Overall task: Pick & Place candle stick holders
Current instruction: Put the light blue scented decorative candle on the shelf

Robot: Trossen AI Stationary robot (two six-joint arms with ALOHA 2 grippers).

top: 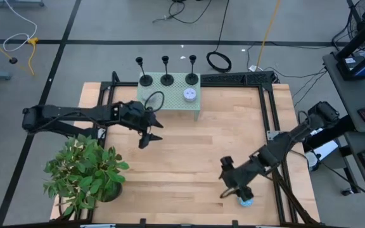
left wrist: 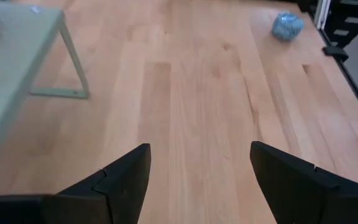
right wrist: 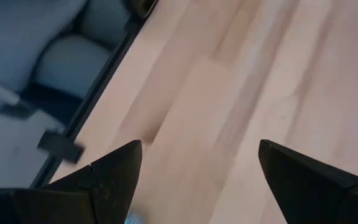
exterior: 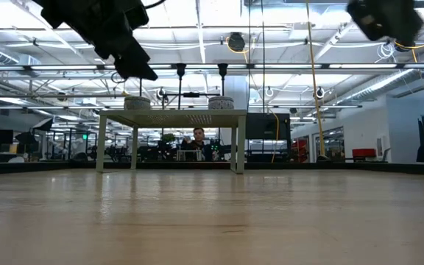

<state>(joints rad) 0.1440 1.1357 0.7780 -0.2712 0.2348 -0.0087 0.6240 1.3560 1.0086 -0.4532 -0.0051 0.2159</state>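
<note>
Three black candle stick holders stand in a row by their disc bases on the far edge of a small pale green stand. In the low view two of their stems rise above the stand. My left gripper hovers open and empty over the wood, just near of the stand. My right gripper is open and empty near the table's near right edge.
A white round object sits on the stand near the right holder. A small blue ball lies by my right gripper. A potted plant fills the near left corner. A black frame borders the table.
</note>
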